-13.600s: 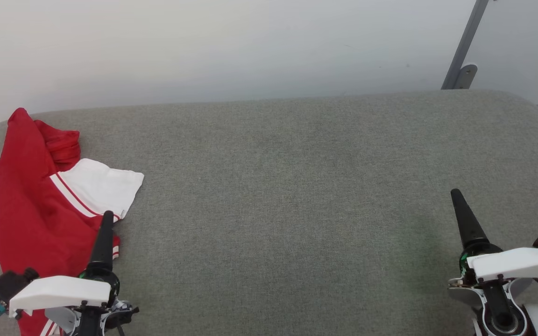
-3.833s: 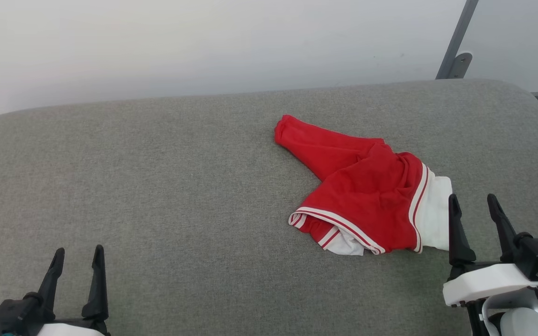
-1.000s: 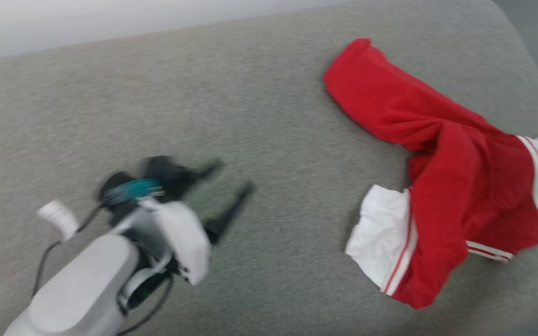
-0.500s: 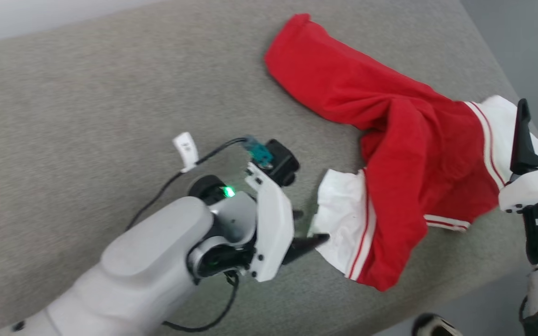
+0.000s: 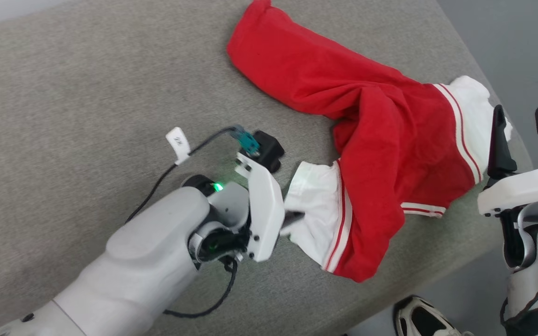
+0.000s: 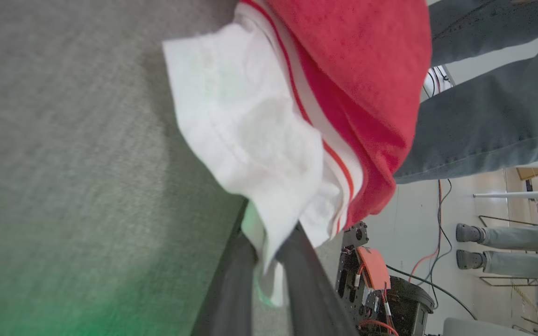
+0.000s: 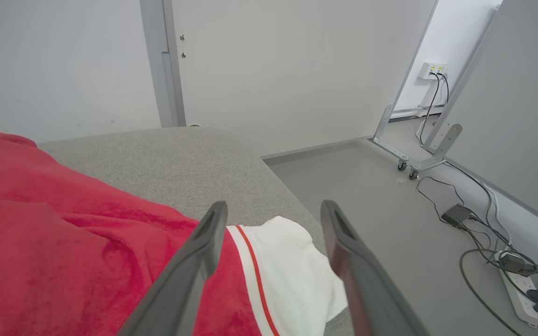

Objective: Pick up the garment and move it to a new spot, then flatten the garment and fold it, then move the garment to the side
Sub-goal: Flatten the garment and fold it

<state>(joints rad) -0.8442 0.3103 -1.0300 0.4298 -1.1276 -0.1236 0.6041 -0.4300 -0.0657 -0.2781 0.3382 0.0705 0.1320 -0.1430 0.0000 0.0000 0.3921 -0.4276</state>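
Observation:
The garment (image 5: 371,135) lies crumpled near the right end of the grey cushion (image 5: 63,93); it is bright red with white, striped sleeve ends. My left gripper (image 5: 293,215) is shut on the nearer white sleeve end (image 5: 315,210). In the left wrist view the white cloth (image 6: 250,135) is pinched between the two dark fingers (image 6: 306,275) of that gripper (image 6: 267,254). My right gripper (image 5: 521,123) stands open beside the other white sleeve end (image 5: 472,102). In the right wrist view its fingers (image 7: 203,247) straddle that sleeve end (image 7: 287,275) from above, not touching it, with the gripper (image 7: 273,210) empty.
The cushion's right edge (image 5: 437,275) drops to grey floor, where a shoe (image 5: 421,319) shows. A person's legs (image 6: 484,116) stand beyond the cushion. A wheeled metal frame (image 7: 404,154) and a power strip with cables (image 7: 521,270) lie on the floor to the right.
My left gripper has moved right onto the white sleeve end and shut on it. The head camera has swung right and down. The right gripper is still open.

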